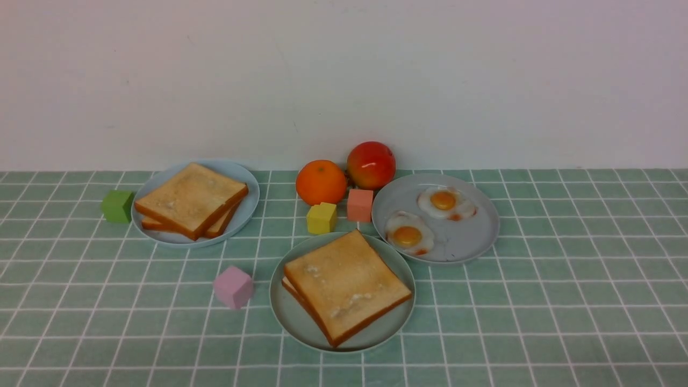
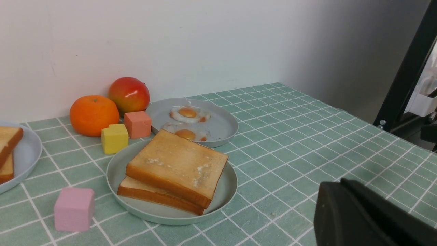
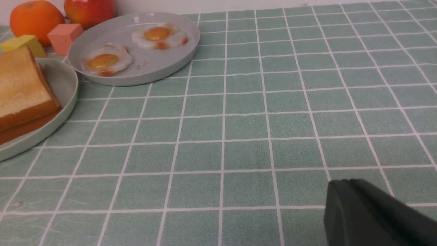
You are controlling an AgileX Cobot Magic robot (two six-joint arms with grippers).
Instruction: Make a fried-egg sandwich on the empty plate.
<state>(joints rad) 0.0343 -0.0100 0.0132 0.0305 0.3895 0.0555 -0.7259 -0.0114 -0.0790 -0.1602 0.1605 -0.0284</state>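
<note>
On mint plate, unlabelled sandwich

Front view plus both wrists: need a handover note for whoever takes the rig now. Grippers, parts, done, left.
Left gripper and right gripper: only a dark edge shows in each wrist view, open or shut cannot be told; neither appears in the front view, neither holds anything visible.
Mint-green plate: carries two stacked toast slices. No egg is visible between them.
Grey-blue plate: two fried eggs lie on it.
Pale blue plate: two more toast slices.
Done: sandwich appears assembled, filling unconfirmed.
Left: check the filling; otherwise nothing evident.
</note>
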